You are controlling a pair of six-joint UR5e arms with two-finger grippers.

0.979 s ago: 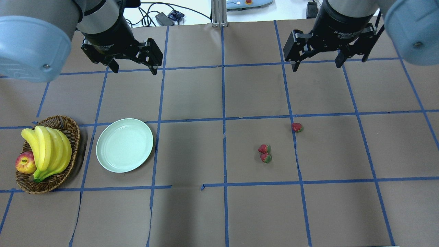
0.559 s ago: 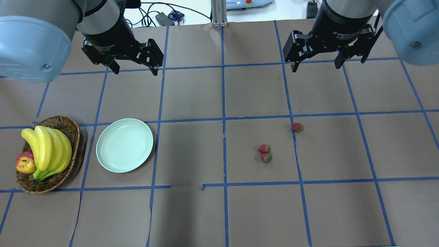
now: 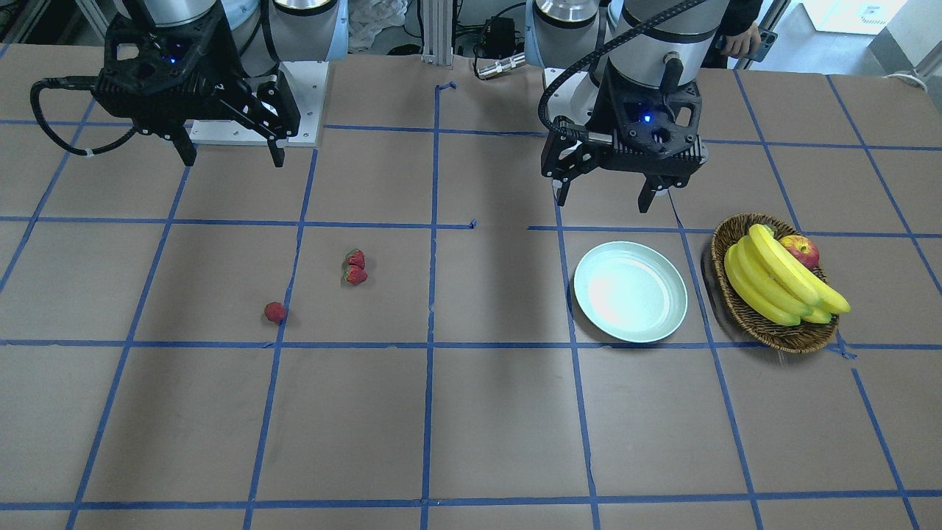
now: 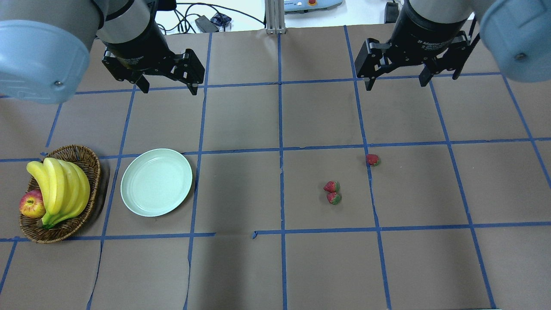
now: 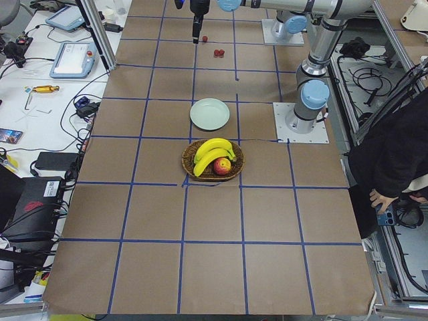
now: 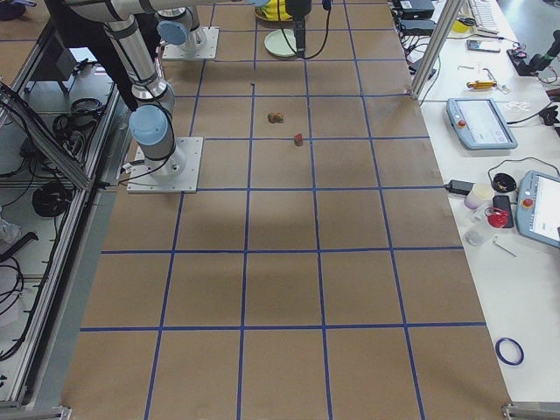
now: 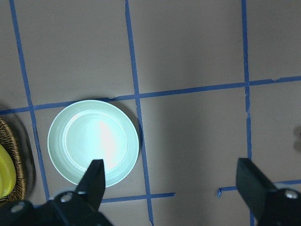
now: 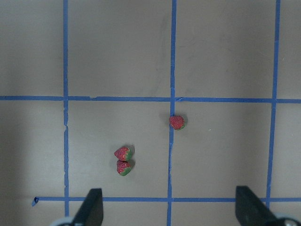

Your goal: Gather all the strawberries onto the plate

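Three small red, green-capped strawberries [image 4: 331, 187] lie well apart from the round pale mint-green plate [image 4: 156, 182]. The left gripper [image 4: 168, 91] and right gripper [image 4: 396, 86] hang above, fingers spread apart.

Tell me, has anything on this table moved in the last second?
No, nothing. The right gripper has kept still, open and empty. Nothing was picked up or let go. The left gripper stayed where it was, also open. The three strawberries lie just where they were, and the plate is still empty.
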